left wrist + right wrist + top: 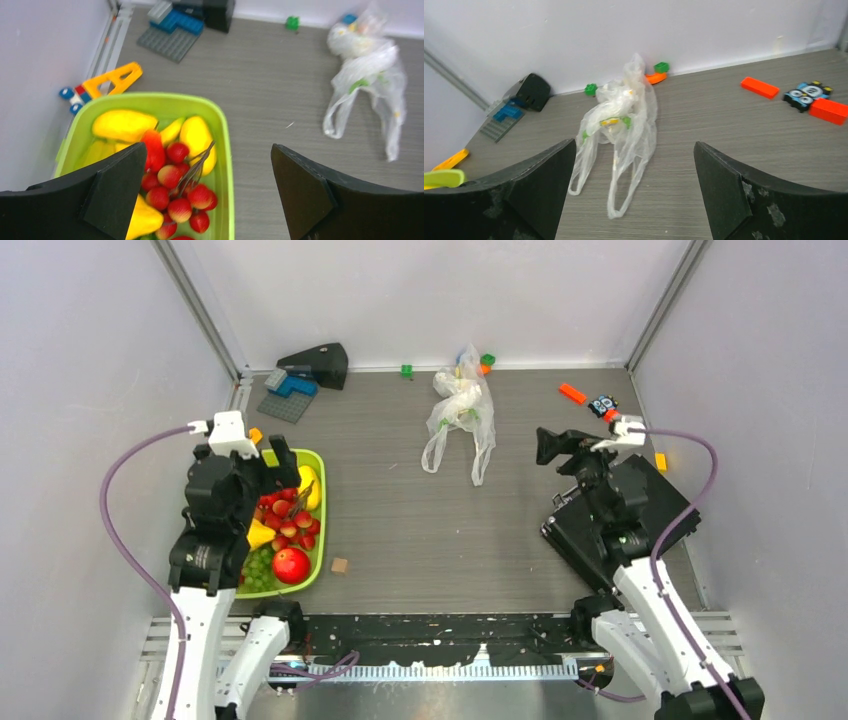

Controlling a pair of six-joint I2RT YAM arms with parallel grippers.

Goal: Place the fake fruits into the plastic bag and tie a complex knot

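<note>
Starting at your left tool (pixel 208 147), you have its jaws spread wide with nothing between them, pitched forward and down over the tray (pixel 165 96). The fruits (pixel 172 175) lie directly beneath and slightly left of the gap: strawberries in the middle, yellow pieces toward the far end. The tray's long axis runs near to far, so you are roughly in line with it. I judge a first pick calls for tilting the jaws further down and a long descent.

The bag (pixel 460 410) lies well apart from that tool, to its right and farther out, near the back wall at mid-bench (pixel 400 520). It is crumpled, its long axis near to far, and its loops (pixel 478 465) trail loose toward you, untied.

Your right tool (pixel 634 145) is the nearer one to the bag. It too is wide open and empty, held high and aimed forward and left, so the bag sits straight ahead between its fingers. Some yellow and green shows through the plastic; I cannot tell what it is.
</note>
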